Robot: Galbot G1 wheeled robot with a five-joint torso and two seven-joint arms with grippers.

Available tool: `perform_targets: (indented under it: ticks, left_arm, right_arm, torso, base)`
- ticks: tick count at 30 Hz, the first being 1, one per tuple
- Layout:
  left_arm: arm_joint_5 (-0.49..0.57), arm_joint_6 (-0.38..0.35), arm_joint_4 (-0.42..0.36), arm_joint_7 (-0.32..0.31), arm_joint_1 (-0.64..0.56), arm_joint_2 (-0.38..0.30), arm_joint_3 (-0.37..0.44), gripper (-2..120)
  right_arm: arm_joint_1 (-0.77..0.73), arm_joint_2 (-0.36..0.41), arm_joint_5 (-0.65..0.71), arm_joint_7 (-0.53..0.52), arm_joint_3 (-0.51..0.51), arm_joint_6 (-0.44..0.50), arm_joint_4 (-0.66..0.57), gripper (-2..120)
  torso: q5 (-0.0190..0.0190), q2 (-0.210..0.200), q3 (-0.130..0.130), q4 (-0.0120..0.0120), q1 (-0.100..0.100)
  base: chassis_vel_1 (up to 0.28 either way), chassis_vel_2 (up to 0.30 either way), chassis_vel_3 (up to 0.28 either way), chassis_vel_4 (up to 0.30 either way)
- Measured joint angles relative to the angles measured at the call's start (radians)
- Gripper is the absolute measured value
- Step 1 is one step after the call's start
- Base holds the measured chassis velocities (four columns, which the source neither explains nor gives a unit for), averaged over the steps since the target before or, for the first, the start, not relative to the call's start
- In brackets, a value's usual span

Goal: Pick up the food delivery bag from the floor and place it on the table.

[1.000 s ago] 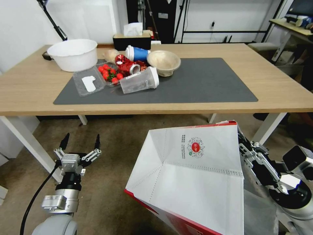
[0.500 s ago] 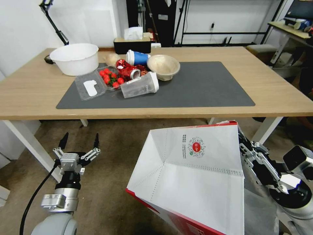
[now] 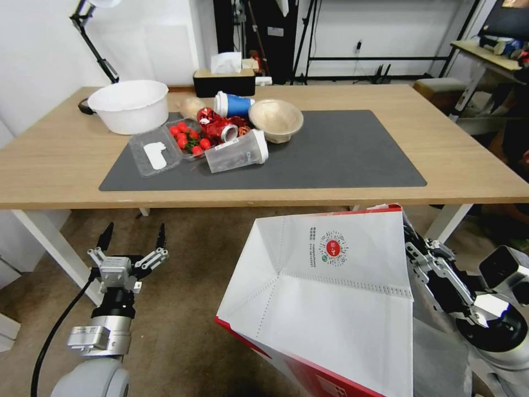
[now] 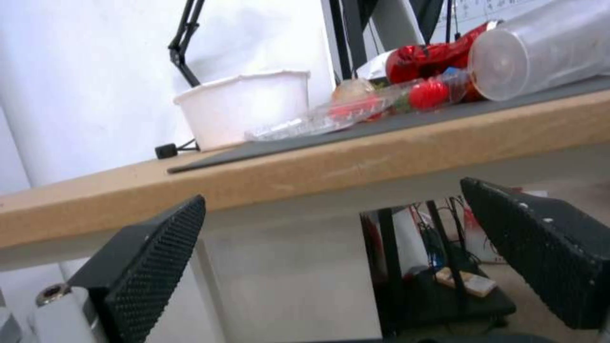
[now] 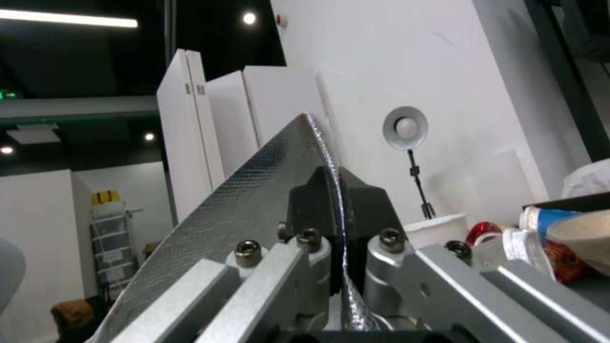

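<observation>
Currently right tool (image 5: 337, 209) pinches the bag (image 3: 330, 298) by one foil wall (left tool (image 3: 132, 242) spread, idle): bag may slip or snag the tabletop (image 3: 468, 160) edge.

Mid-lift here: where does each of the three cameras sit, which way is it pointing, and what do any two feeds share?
Head view: high on the robot, looking forward and down at the light-wood table and the boxy red-and-white food delivery bag; open left pincer and right pincer show.
Left wrist view: below the table's edge, looking up past the spread left pincer fingers.
Right wrist view: right pincer shut on the bag's foil wall.
Shared: the white plastic tub.
</observation>
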State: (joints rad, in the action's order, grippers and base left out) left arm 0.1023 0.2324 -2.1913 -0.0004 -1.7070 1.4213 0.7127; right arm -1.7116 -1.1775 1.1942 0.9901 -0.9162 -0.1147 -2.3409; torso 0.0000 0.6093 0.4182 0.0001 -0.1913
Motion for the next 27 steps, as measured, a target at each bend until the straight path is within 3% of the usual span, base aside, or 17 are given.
perform_targets:
  ticks: [27]
  left_arm:
    - [0.003,-0.001,-0.003,0.006,-0.003,-0.009,-0.003,100]
  right_arm:
    - [-0.002,-0.014,-0.026,0.003,0.019,0.004,0.000,0]
  torso:
    - [0.0000,0.116,0.070,0.0000,-0.046]
  base:
    - [0.000,0.000,0.000,0.000]
